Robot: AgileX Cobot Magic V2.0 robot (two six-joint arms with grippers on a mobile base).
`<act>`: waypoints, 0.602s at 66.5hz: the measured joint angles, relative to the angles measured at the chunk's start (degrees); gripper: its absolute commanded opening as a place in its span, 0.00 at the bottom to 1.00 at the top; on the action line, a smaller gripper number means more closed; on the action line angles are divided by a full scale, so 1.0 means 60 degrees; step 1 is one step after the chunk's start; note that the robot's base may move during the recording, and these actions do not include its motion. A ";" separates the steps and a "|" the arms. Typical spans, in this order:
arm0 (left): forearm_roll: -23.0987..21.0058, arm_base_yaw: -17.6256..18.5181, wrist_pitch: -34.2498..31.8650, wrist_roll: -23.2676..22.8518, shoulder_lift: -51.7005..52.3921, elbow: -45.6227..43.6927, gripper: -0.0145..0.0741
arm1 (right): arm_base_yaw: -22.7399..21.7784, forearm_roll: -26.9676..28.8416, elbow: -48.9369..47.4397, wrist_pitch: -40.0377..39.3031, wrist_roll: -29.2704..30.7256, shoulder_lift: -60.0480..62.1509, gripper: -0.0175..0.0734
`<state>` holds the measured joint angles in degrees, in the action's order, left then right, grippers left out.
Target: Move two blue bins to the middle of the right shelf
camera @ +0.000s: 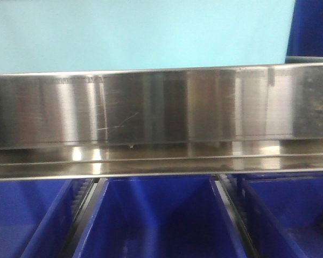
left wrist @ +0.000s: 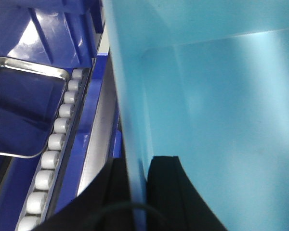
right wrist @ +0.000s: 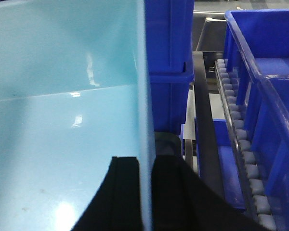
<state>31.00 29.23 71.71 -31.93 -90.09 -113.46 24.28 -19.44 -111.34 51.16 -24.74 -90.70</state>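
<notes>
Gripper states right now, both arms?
Left gripper: closed, clamping the wall of the light blue bin.
Right gripper: closed, clamping a light blue bin wall too.

Left gripper [left wrist: 138, 185]: black fingers clamped on side wall of pale blue bin [left wrist: 216, 106], one finger per face. Bin interior filling right half. At left: roller track [left wrist: 58, 139], white rollers; steel tray [left wrist: 24, 106] alongside; dark blue bins [left wrist: 62, 29] above.

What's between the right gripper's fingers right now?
The side wall of the pale blue bin, gripped between the right gripper's black fingers; the right wrist view shows it.
</notes>
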 measured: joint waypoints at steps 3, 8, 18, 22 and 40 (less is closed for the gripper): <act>0.0000 0.0000 0.0000 0.0000 0.0000 0.0000 0.04 | 0.0000 0.0000 0.0000 0.0000 0.0000 0.0000 0.01; 0.0000 0.0000 0.0000 0.0000 0.0000 0.0000 0.04 | 0.0000 0.0000 0.0000 0.0000 0.0000 0.0000 0.01; 0.0000 0.0000 0.0000 0.0000 0.0000 0.0000 0.04 | 0.0000 0.0000 0.0000 0.0000 0.0000 0.0000 0.01; 0.0000 0.0000 0.0000 0.0000 0.0000 0.0000 0.04 | 0.0000 0.0000 0.0000 0.0000 0.0000 0.0000 0.01; 0.0000 0.0000 0.0000 0.0000 0.0000 0.0000 0.04 | 0.0000 0.0000 0.0000 0.0000 0.0000 0.0000 0.01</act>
<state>31.00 29.23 71.71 -31.93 -90.09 -113.46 24.28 -19.44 -111.34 51.16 -24.74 -90.70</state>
